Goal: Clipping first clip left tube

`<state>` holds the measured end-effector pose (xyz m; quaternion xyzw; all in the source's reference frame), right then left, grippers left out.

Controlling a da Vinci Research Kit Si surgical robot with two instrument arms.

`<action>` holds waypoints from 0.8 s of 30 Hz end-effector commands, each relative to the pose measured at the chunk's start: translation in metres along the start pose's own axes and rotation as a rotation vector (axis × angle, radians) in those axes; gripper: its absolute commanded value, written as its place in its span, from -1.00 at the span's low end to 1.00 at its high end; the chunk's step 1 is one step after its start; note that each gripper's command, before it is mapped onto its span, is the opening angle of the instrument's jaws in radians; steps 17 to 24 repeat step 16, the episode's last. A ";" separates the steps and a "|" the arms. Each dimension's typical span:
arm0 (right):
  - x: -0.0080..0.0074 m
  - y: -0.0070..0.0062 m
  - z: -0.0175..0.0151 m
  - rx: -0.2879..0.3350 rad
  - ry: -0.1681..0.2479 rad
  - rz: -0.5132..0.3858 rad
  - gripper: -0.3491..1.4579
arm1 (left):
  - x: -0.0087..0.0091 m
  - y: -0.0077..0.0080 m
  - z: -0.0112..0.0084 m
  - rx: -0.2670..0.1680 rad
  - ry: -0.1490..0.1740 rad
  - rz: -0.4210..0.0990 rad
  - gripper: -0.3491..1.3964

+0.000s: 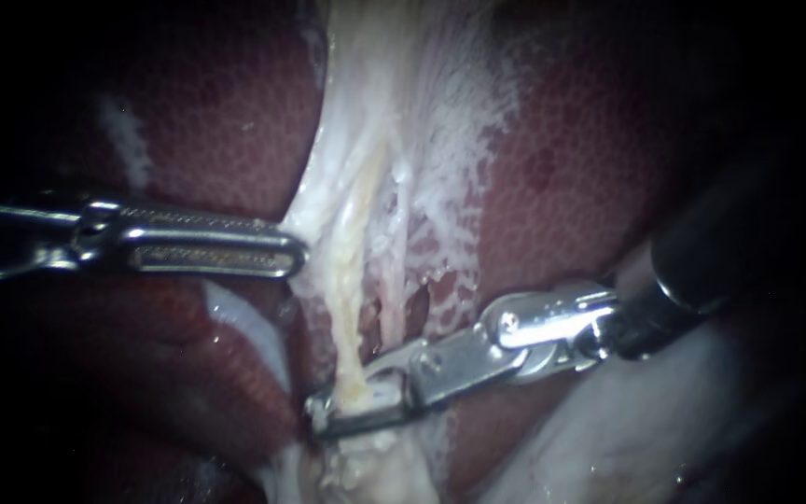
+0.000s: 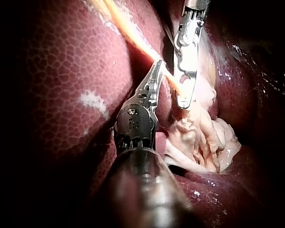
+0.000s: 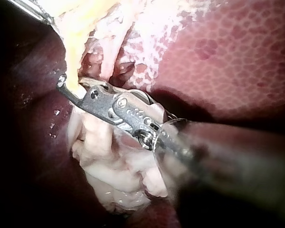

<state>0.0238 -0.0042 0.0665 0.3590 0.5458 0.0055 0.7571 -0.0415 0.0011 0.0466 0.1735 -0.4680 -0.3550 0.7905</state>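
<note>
The left tube [image 1: 354, 271] is a yellowish cord running down the pale tissue between the liver lobes. A thinner pinkish tube [image 1: 394, 280] lies just right of it. My right instrument [image 1: 358, 401] comes in from the right, and its jaws hold the left tube's lower end from both sides. The right wrist view shows those jaws [image 3: 70, 88] across the same tube [image 3: 76, 57]. My left instrument [image 1: 297, 252] reaches in from the left, its jaws together on the edge of the pale tissue [image 1: 314, 215], drawn leftward. In the left wrist view its tip [image 2: 157, 66] lies against the tube [image 2: 133, 38].
Dark red liver [image 1: 590, 168] flanks the tubes on both sides. Crumpled pale gallbladder tissue [image 3: 114, 166] lies under the right instrument's jaws. A webbed white membrane [image 1: 450, 159] with small holes covers the liver right of the tubes.
</note>
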 end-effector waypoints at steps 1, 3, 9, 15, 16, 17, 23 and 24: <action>-0.0001 0.0000 0.0000 0.000 0.000 0.000 -1.00 | 0.0000 0.0000 0.0000 0.000 0.000 0.000 -1.00; -0.0002 0.0001 -0.0001 -0.001 -0.003 0.006 -1.00 | 0.0000 0.0000 0.0000 -0.001 0.000 0.000 -1.00; -0.0004 0.0001 0.0000 0.000 -0.003 0.005 -1.00 | 0.0000 -0.0001 0.0000 -0.001 0.000 0.000 -1.00; -0.0004 0.0001 0.0000 0.000 -0.003 0.010 -1.00 | -0.0001 -0.0001 0.0001 -0.001 0.000 -0.001 -1.00; -0.0004 0.0001 0.0000 0.000 -0.003 0.010 -1.00 | -0.0001 -0.0001 0.0001 -0.001 0.000 -0.001 -1.00; -0.0004 0.0001 0.0000 0.000 -0.003 0.010 -1.00 | -0.0001 -0.0001 0.0001 -0.001 0.000 -0.001 -1.00; -0.0004 0.0001 0.0000 0.000 -0.003 0.010 -1.00 | -0.0001 -0.0001 0.0001 -0.001 0.000 -0.001 -1.00; -0.0004 0.0001 0.0000 0.000 -0.003 0.010 -1.00 | -0.0001 -0.0001 0.0001 -0.001 0.000 -0.001 -1.00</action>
